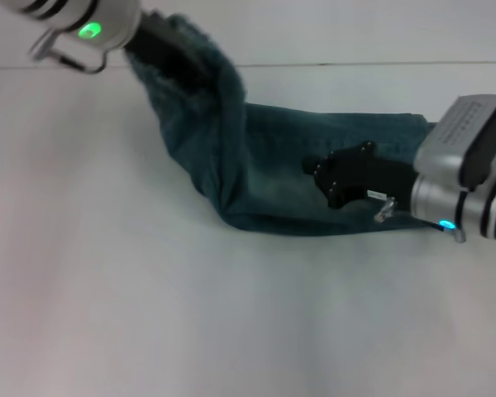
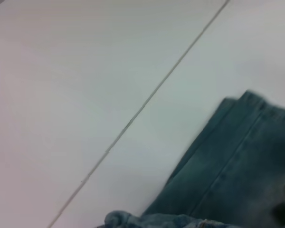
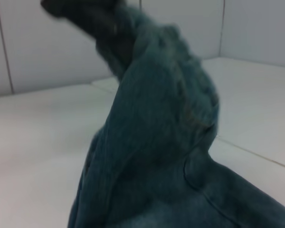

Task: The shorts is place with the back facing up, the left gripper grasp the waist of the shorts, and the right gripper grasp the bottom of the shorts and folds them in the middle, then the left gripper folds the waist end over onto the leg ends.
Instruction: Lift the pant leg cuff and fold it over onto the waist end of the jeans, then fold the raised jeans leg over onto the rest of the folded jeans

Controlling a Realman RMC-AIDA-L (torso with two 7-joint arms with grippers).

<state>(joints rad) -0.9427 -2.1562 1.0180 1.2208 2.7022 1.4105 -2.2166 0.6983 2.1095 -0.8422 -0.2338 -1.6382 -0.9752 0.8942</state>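
The shorts point(image 1: 298, 174), faded blue-green denim, lie folded lengthwise into a long strip across the white table point(image 1: 149, 314). My left gripper point(image 1: 159, 43) is at the far left, shut on the waist point(image 1: 202, 66) and holding that end up off the table, so the cloth rises in a steep ridge point(image 3: 161, 156). In the right wrist view the left gripper point(image 3: 80, 12) is a dark shape at the top of the raised cloth. The right gripper point(image 1: 318, 174) rests on top of the flat part near its middle. The leg ends point(image 1: 420, 124) lie flat at the right, with the hem point(image 2: 244, 102) showing in the left wrist view.
A thin seam line point(image 1: 355, 63) runs across the far side of the table behind the shorts. Bare white table surface stretches in front of and to the left of the shorts. A tiled wall point(image 3: 47, 47) stands behind.
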